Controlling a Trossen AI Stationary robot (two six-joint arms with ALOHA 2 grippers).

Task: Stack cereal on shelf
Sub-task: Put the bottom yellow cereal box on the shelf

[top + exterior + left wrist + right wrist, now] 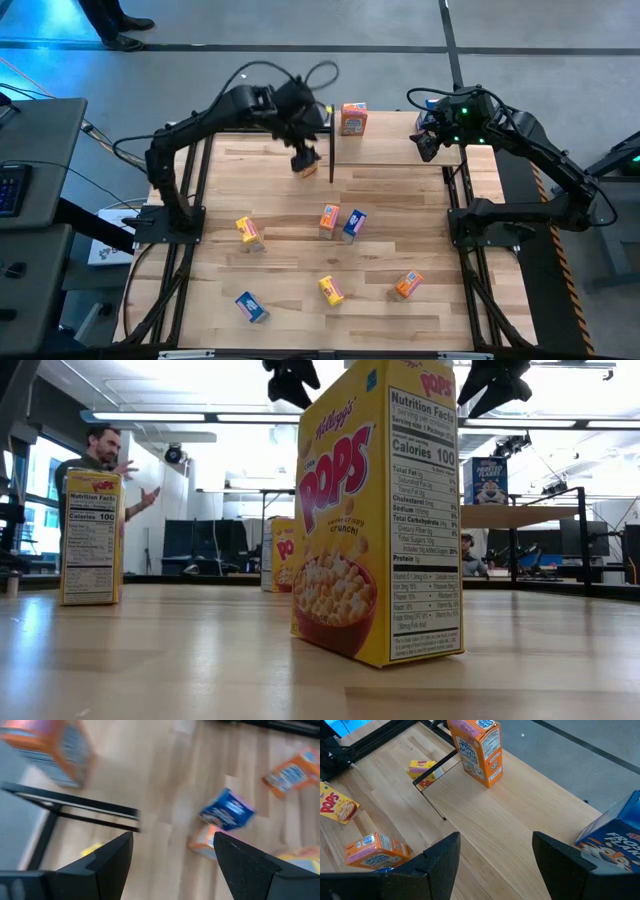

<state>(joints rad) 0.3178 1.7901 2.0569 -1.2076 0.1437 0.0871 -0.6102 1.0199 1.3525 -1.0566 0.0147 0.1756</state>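
Note:
The shelf (400,150) stands at the table's far side. An orange cereal box (352,118) stands upright on its left end, and a blue one (615,836) stands on the shelf close to my right gripper. Several more boxes lie on the table: yellow (250,232), orange (329,219), blue (353,224), yellow (331,290), orange (408,285), blue and yellow. My left gripper (305,163) hangs open and empty in the air by the shelf's left end. My right gripper (428,142) waits open and empty above the shelf's right end.
The shelf's thin black posts (331,155) stand just right of my left gripper. In the low view a yellow box (378,510) fills the foreground, and a person (100,455) stands beyond the table's far left. Another yellow box lies by the shelf's left post.

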